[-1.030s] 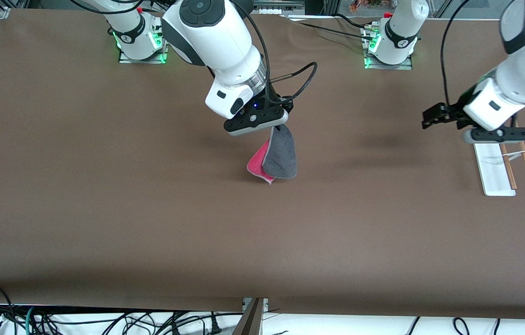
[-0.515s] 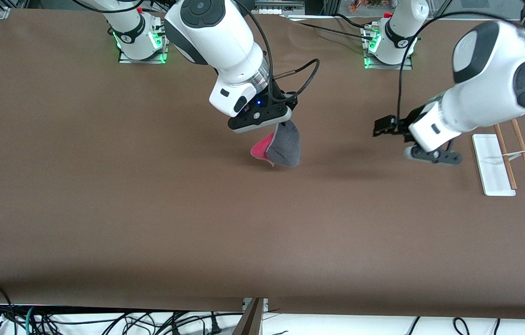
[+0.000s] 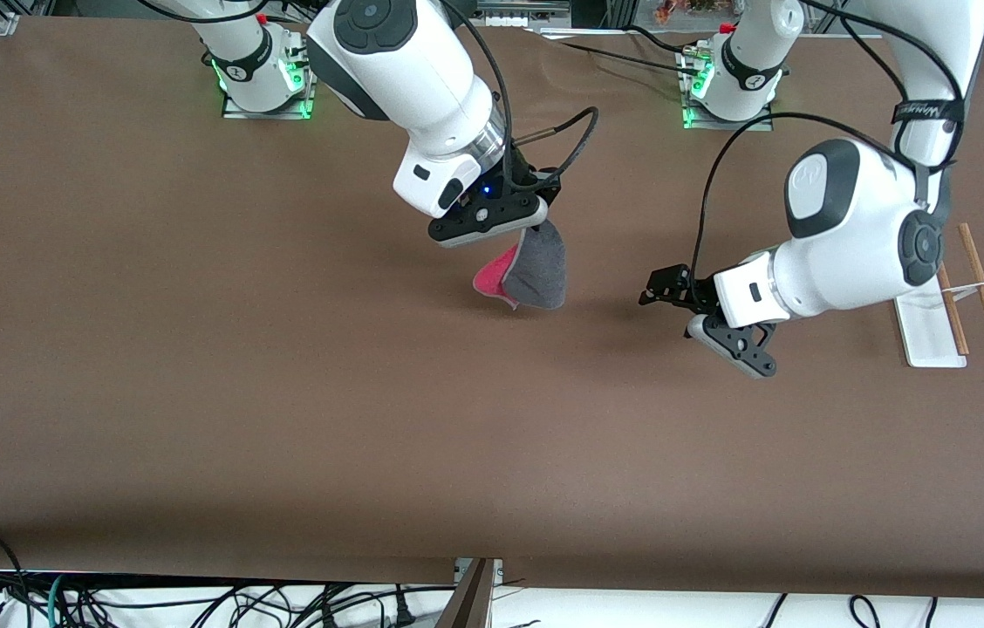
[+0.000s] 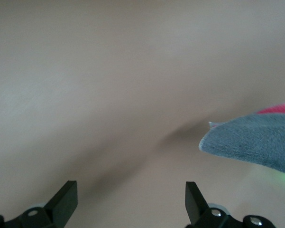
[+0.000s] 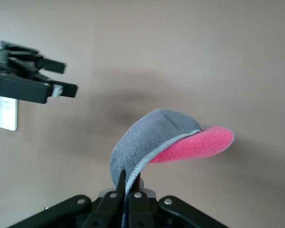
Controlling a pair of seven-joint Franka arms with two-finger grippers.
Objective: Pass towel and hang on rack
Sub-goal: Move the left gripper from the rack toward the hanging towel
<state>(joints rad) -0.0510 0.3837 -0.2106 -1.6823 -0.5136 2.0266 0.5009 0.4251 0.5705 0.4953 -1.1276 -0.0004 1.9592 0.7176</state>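
Towel (image 3: 531,276) first: it hangs in the air over the middle of the table (image 3: 195,366), pinched at one corner by the right gripper (image 3: 516,234), whose fingers are clamped tight on the cloth, as the right wrist view shows with the fabric rising out from between them. Its dark grey face and pale edging curl over, and the pink-red reverse (image 3: 492,279) peeks out on the side toward the right arm's end of the table. From the way it droops and folds under its own weight, I judge it soft, limp and very light, with a napped surface that should grip well rather than slip; nothing about it looks fragile. Being floppy, it will not hold a shape, so a taker gets only whatever edge happens to hang free. The best place to take hold looks to be the lower grey fold or hem, well clear of the right gripper's fingertips, so that both pincers can share the cloth for a moment without colliding. Toward the left arm's end, the left gripper (image 3: 741,344) hovers over bare table beside the towel but apart from it, its fingers spread wide and empty; the left wrist view shows the grey corner off to the right of the gap. At the left arm's end of the table stands the rack (image 3: 928,336), its white base and two brown rods (image 3: 980,288) partly hidden by the left arm.
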